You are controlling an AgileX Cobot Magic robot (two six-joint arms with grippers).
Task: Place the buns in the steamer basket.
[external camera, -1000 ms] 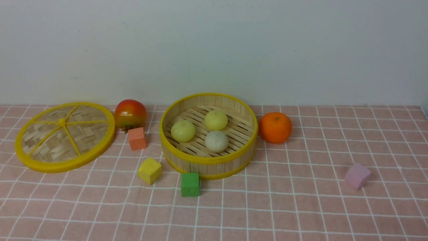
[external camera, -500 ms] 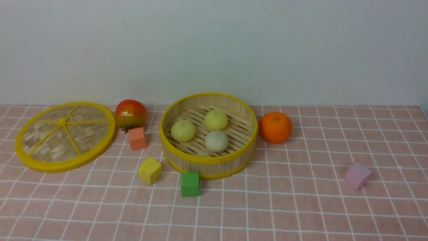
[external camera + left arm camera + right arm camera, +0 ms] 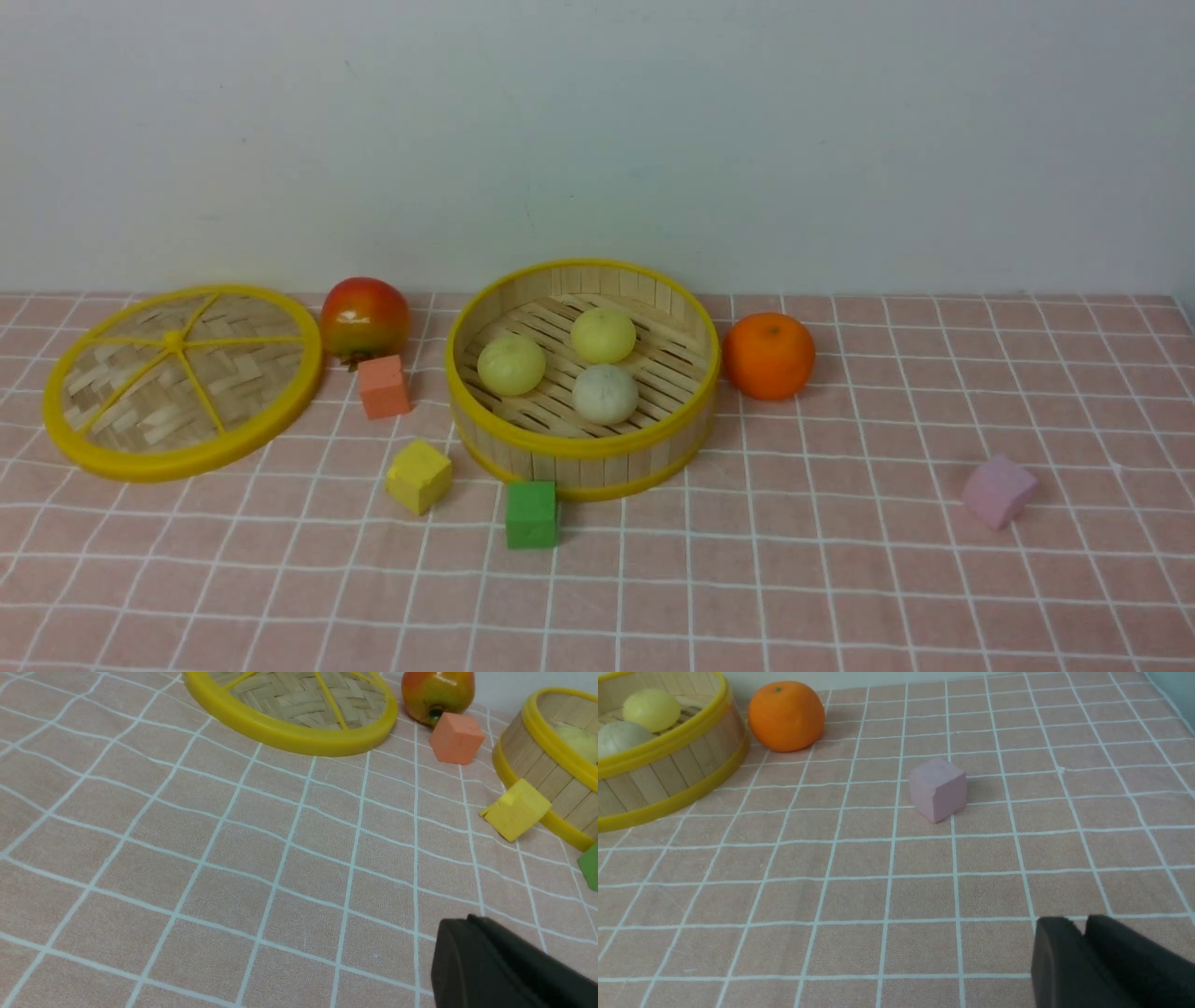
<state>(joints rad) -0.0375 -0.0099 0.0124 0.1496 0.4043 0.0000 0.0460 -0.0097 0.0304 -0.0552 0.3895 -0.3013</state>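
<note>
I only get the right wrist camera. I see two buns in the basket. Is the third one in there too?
Observer: Yes. The third bun, pale yellow, sits inside the steamer basket with them.
Operator: Is the lid on it?
Observer: No. The woven lid lies flat, apart from the basket, on its left.
Operator: Is the left gripper holding something?
Observer: No. The left gripper is shut and empty over bare cloth.
</note>
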